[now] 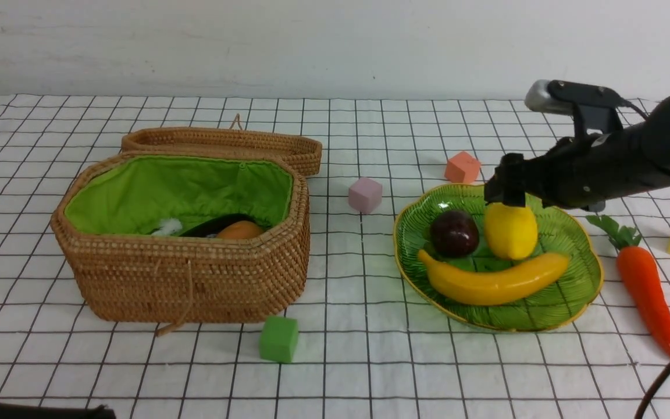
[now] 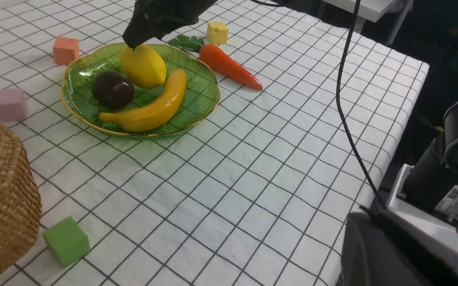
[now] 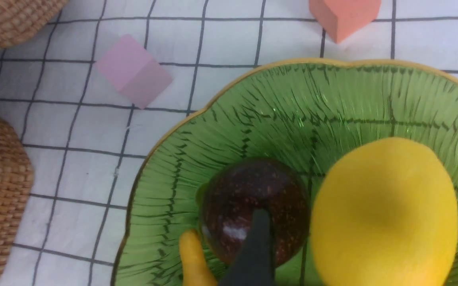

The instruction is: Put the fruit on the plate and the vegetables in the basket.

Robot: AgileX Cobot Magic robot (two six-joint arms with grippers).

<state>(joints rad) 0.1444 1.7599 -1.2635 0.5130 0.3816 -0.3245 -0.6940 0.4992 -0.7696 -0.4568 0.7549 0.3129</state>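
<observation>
Lemon release onto plate seemed underway | right claw apart, left claw together | carrot, toward counter's right edge, needed basketing next

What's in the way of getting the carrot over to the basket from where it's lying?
Straight across, the green plate with its banana, lemon and mangosteen stands between carrot and basket. The basket's lid is open, so a lift over the fruit looks sensible.
</observation>
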